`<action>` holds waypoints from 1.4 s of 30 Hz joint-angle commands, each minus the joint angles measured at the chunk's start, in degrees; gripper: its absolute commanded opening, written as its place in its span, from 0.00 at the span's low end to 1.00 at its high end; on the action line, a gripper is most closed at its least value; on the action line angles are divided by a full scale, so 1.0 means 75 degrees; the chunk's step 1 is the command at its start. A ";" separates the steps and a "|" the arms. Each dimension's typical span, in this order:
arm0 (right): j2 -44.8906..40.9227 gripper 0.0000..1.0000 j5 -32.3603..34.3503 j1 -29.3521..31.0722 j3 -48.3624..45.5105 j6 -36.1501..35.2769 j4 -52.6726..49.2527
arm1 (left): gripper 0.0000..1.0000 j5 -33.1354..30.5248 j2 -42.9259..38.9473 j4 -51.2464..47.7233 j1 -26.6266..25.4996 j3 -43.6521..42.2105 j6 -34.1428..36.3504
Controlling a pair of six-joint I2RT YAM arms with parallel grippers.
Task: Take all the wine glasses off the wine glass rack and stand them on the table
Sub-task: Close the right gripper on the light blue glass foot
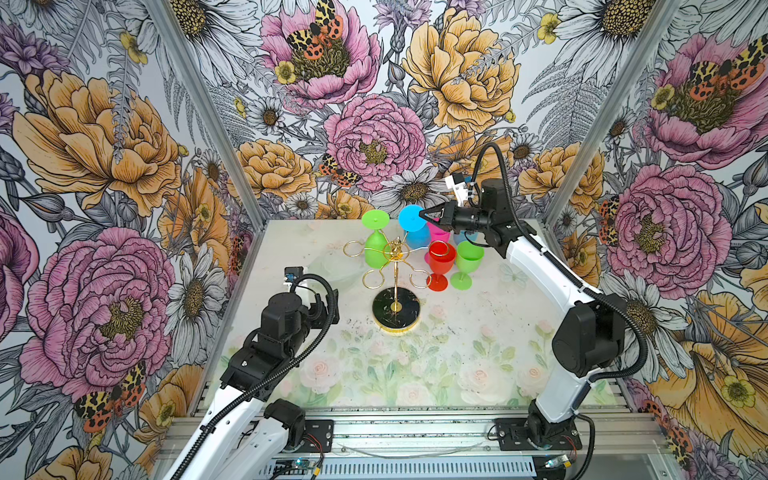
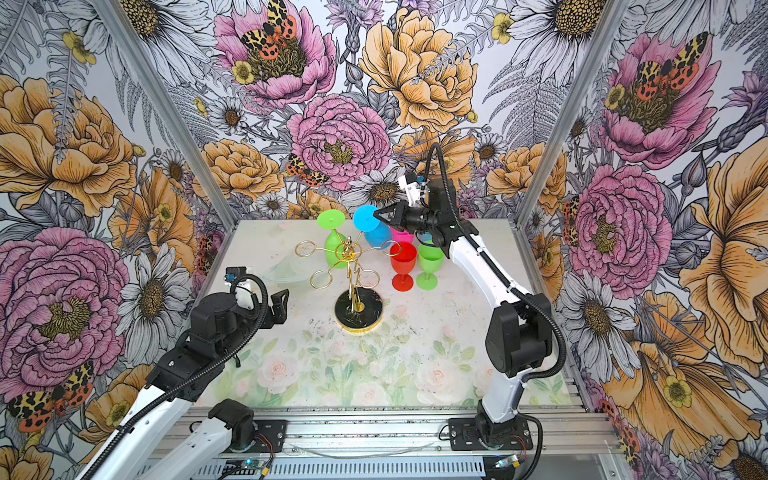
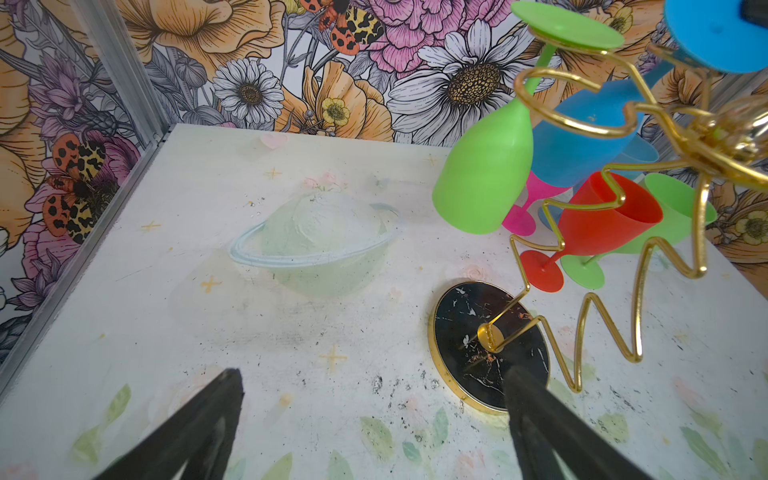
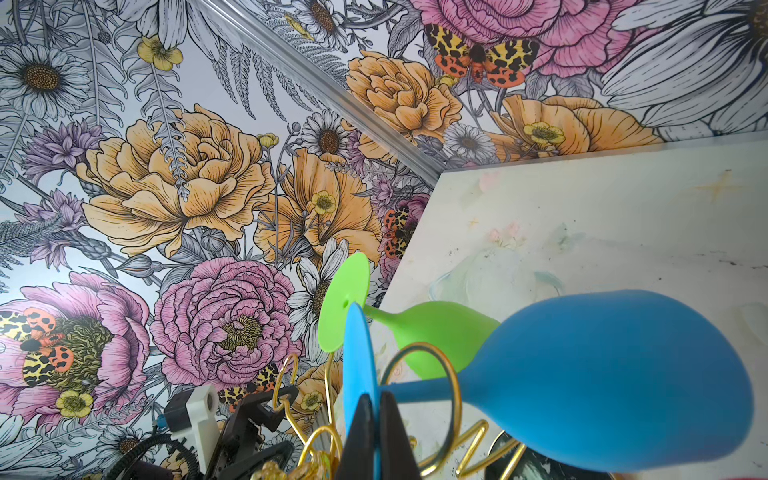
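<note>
On your pale floral desk (image 1: 457, 353) stands the thin gold wire wine glass rack (image 1: 396, 250) on its round black marbled base, and the blue plastic-looking wine glass (image 1: 417, 237) hangs upside down from a hook at the rack's back right. It looks light, stiff and slick, so take it by the flat foot or stem and slide it out along the hook. Your right gripper (image 4: 376, 400) is pinching that foot's rim, and your left gripper (image 2: 279, 304), near the rack's base, is spread wide.
</note>
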 commanded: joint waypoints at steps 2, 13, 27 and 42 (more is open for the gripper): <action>-0.0382 0.00 -0.0245 0.0040 -0.0161 0.0056 0.0364 | 0.99 0.0156 -0.0046 0.0265 0.0068 -0.0115 -0.0090; -0.0706 0.00 -0.0407 0.0082 -0.0558 0.0088 0.0432 | 0.99 0.0156 -0.0039 0.0280 0.0079 -0.0123 -0.0108; -0.1090 0.00 -0.0546 0.0099 -0.0857 0.0067 0.0448 | 0.99 0.0156 -0.0037 0.0309 0.0095 -0.0129 -0.0112; -0.1699 0.00 -0.0499 -0.0099 -0.1357 0.0052 0.0435 | 0.99 0.0382 -0.0083 0.0299 0.0091 -0.0121 -0.0129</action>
